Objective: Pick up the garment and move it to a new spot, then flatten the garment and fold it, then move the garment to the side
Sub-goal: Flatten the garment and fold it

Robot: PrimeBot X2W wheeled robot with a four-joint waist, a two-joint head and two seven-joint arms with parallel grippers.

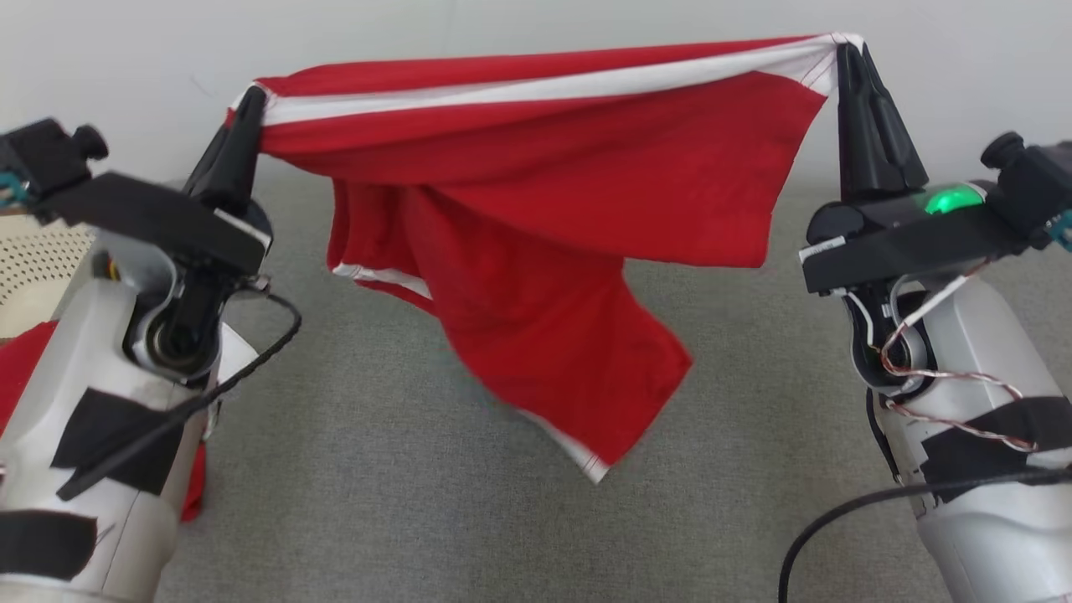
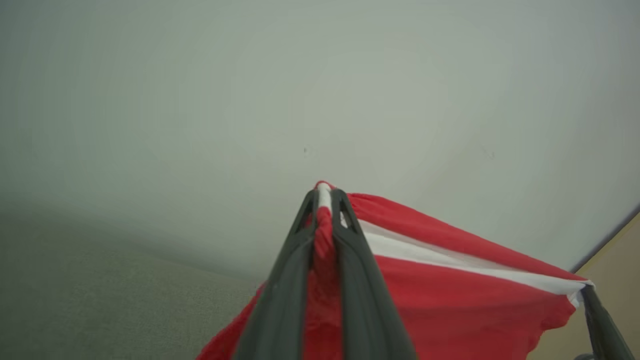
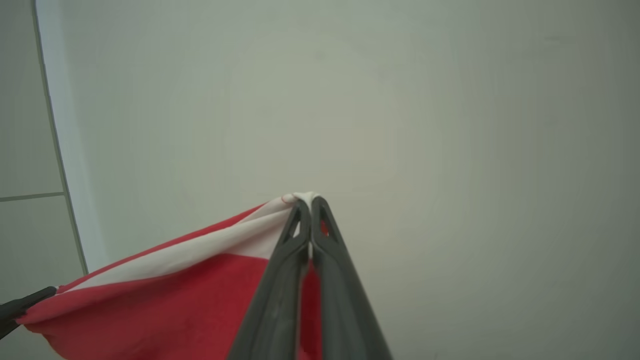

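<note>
The garment [image 1: 544,209] is red with a white stripe along its top edge and hangs stretched in the air between both grippers. My left gripper [image 1: 251,96] is shut on its left top corner, fingers pointing forward. At the upper right, my right gripper [image 1: 850,50] is shut on the other top corner. The lower part of the cloth droops in folds to a point above the grey surface [image 1: 469,502]. In the left wrist view my left gripper [image 2: 324,192] pinches bunched red and white garment [image 2: 450,290]. In the right wrist view my right gripper [image 3: 310,202] clamps the white-edged corner of the garment [image 3: 175,295].
A pale wall [image 1: 536,29] rises behind the grey surface. More red cloth [image 1: 21,368] lies at the far left beside my left forearm, next to a perforated beige object [image 1: 33,268]. A black cable [image 1: 837,519] runs at the lower right.
</note>
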